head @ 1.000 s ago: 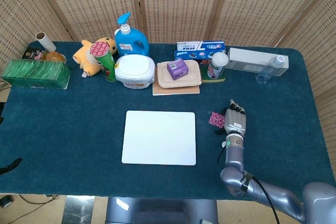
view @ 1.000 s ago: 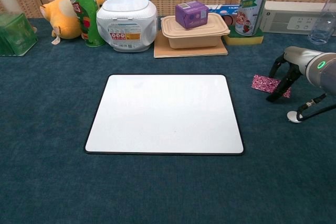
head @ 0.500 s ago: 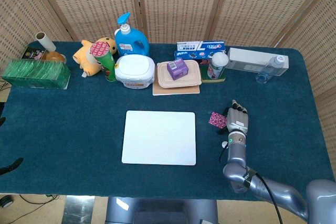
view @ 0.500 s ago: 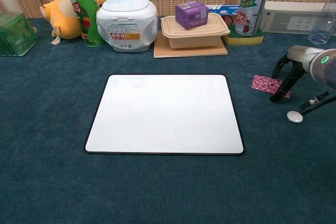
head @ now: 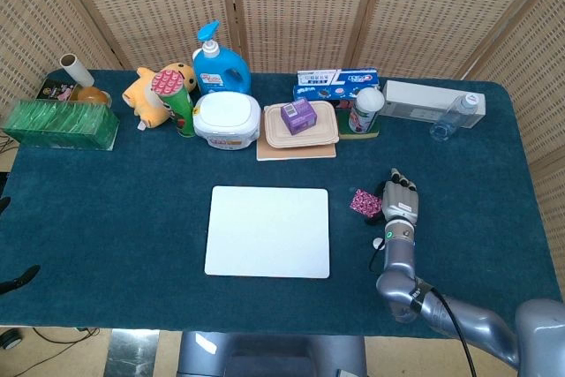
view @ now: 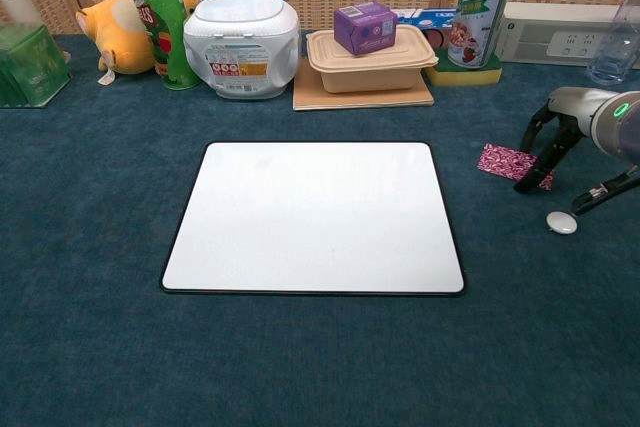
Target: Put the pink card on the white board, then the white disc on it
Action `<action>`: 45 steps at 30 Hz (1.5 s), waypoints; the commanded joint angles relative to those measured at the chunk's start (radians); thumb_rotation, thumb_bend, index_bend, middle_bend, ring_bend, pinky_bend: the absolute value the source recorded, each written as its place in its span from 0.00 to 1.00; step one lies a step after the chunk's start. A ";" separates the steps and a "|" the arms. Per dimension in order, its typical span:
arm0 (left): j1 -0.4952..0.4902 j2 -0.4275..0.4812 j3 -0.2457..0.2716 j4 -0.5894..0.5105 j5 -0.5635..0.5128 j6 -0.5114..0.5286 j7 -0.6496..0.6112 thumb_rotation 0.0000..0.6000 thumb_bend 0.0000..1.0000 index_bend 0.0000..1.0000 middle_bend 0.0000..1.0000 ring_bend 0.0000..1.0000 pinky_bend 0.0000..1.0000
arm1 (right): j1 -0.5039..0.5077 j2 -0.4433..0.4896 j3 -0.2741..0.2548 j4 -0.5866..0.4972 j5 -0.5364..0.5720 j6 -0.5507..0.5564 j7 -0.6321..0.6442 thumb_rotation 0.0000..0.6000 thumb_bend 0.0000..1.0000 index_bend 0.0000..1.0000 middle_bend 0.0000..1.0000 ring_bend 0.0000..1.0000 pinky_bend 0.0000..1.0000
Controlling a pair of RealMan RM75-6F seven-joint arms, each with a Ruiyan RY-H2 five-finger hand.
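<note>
Fingertips [view: 527,184] of right hand [view: 580,132] touch pink card [view: 508,161], nothing gripped; we see white disc [view: 561,222] just below.

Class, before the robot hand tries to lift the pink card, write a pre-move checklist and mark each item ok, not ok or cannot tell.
1. White board bare, ready for the card: ok.
2. Pink card lies flat on the cloth, right of the board: ok.
3. Right robot hand fingers reach the card's right edge: ok.
4. Card actually pinched: cannot tell.
5. White disc lies clear of the card: ok.
6. Left robot hand out of the way: ok, not in either view.
</note>
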State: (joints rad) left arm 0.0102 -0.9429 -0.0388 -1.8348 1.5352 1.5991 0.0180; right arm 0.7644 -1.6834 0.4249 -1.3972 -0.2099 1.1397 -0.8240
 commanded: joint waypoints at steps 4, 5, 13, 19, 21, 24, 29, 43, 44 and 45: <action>0.000 0.000 0.001 0.000 0.003 0.001 0.001 1.00 0.07 0.00 0.00 0.00 0.00 | 0.007 0.005 -0.005 -0.003 0.005 0.004 0.004 1.00 0.19 0.42 0.00 0.00 0.00; 0.001 0.000 0.001 0.000 0.003 0.002 0.001 1.00 0.07 0.00 0.00 0.00 0.00 | 0.008 0.006 -0.005 -0.003 0.006 0.004 0.006 1.00 0.19 0.43 0.00 0.00 0.00; 0.001 0.000 0.002 0.000 0.004 0.002 0.000 1.00 0.07 0.00 0.00 0.00 0.00 | 0.013 0.010 -0.016 -0.003 0.010 0.005 0.012 1.00 0.20 0.45 0.02 0.00 0.00; 0.000 -0.001 0.001 0.000 0.001 0.002 0.000 1.00 0.07 0.00 0.00 0.00 0.00 | 0.016 0.016 -0.022 -0.015 0.013 0.008 0.015 1.00 0.21 0.45 0.02 0.00 0.00; 0.000 -0.001 0.001 0.000 0.001 0.001 0.001 1.00 0.07 0.00 0.00 0.00 0.00 | 0.017 0.020 -0.024 -0.025 0.010 0.012 0.016 1.00 0.21 0.45 0.02 0.00 0.00; -0.001 -0.002 0.001 -0.002 0.001 0.000 0.004 1.00 0.07 0.00 0.00 0.00 0.00 | 0.019 0.028 -0.026 -0.044 0.003 0.021 0.018 1.00 0.21 0.46 0.02 0.00 0.00; 0.000 -0.002 0.002 -0.004 0.002 0.001 0.006 1.00 0.07 0.00 0.00 0.00 0.00 | 0.024 0.038 -0.030 -0.078 -0.006 0.037 0.017 1.00 0.21 0.46 0.03 0.00 0.00; -0.004 -0.001 0.005 -0.009 0.003 -0.008 0.010 1.00 0.07 0.00 0.00 0.00 0.00 | 0.120 -0.011 -0.010 -0.204 0.025 0.085 -0.047 1.00 0.22 0.46 0.03 0.00 0.00; -0.004 -0.001 0.004 -0.010 0.002 -0.009 0.011 1.00 0.07 0.00 0.00 0.00 0.00 | 0.131 -0.022 -0.007 -0.207 0.032 0.089 -0.054 1.00 0.22 0.46 0.03 0.00 0.00; -0.005 -0.001 0.004 -0.010 0.002 -0.010 0.012 1.00 0.07 0.00 0.00 0.00 0.00 | 0.141 -0.031 -0.005 -0.208 0.037 0.095 -0.060 1.00 0.22 0.46 0.03 0.00 0.00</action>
State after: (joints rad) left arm 0.0054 -0.9441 -0.0346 -1.8449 1.5370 1.5891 0.0296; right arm 0.8944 -1.7036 0.4153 -1.5995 -0.1808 1.2270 -0.8744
